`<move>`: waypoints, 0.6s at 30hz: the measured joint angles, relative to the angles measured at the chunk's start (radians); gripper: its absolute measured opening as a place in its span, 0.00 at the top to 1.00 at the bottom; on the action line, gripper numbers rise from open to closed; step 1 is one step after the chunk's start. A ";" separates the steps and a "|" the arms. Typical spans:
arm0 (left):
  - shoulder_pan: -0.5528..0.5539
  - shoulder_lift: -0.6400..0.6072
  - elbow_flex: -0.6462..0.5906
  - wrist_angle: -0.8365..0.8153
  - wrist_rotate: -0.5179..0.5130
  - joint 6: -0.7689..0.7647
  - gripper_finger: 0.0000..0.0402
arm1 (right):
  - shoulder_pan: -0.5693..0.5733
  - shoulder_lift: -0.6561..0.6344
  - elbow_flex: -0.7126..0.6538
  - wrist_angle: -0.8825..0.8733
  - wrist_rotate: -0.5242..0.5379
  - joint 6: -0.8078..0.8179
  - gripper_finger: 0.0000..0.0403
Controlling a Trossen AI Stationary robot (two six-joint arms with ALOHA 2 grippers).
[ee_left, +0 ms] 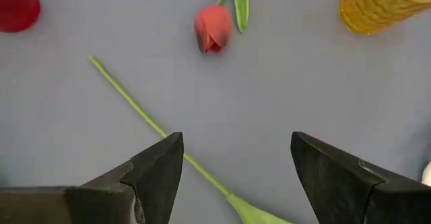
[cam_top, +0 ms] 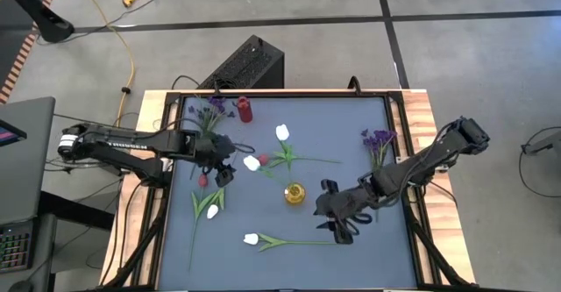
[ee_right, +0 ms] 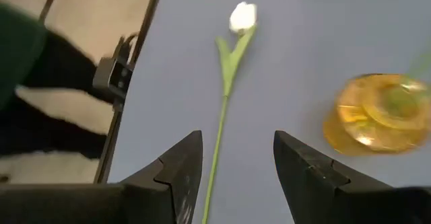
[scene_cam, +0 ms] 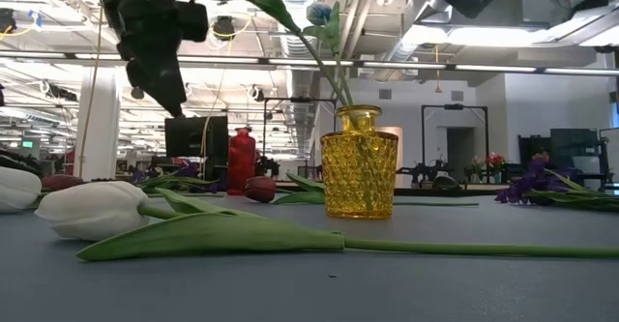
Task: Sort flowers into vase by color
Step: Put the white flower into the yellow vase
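Observation:
A yellow glass vase (cam_top: 295, 193) stands mid-table with two white tulips (cam_top: 282, 132) in it. A red vase (cam_top: 244, 109) stands at the far left. White tulips (cam_top: 252, 162) (cam_top: 212, 211) (cam_top: 252, 238), dark red tulips (cam_top: 202, 180) (cam_top: 263, 159) and purple sprigs (cam_top: 210, 108) (cam_top: 379, 138) lie flat on the mat. My left gripper (cam_top: 223, 171) is open above the mat. A bare green stem (ee_left: 148, 120) lies below its fingers (ee_left: 236, 150), and a red tulip (ee_left: 212, 29) lies ahead. My right gripper (cam_top: 337, 222) is open and empty, over the stem (ee_right: 219, 143) of the near white tulip (ee_right: 242, 17).
The yellow vase (ee_right: 380, 113) stands close to my right gripper, on its far left side. The blue mat (cam_top: 368, 257) is bounded by a black frame (cam_top: 429, 152) with cables along its edges. Bare mat lies at the near right. A black box (cam_top: 250, 64) sits on the floor beyond the table.

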State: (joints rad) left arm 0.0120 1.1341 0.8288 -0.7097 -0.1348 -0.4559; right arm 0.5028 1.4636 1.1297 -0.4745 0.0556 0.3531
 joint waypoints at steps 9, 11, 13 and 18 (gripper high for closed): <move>-0.201 -0.002 -0.046 0.057 -0.187 -0.086 0.35 | 0.084 0.213 0.022 0.130 0.063 0.070 0.49; -0.217 -0.002 -0.076 0.077 -0.180 -0.089 0.35 | 0.085 0.255 0.042 0.140 0.097 0.117 0.49; -0.234 -0.002 -0.109 0.101 -0.161 -0.096 0.35 | 0.084 0.299 0.056 0.153 0.108 0.154 0.49; -0.288 -0.002 -0.193 0.231 -0.158 -0.139 0.35 | 0.077 0.410 0.099 0.171 0.109 0.170 0.49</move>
State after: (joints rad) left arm -0.2758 1.1320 0.6358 -0.4789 -0.2928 -0.5945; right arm 0.5800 1.8734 1.2285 -0.3031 0.1647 0.5236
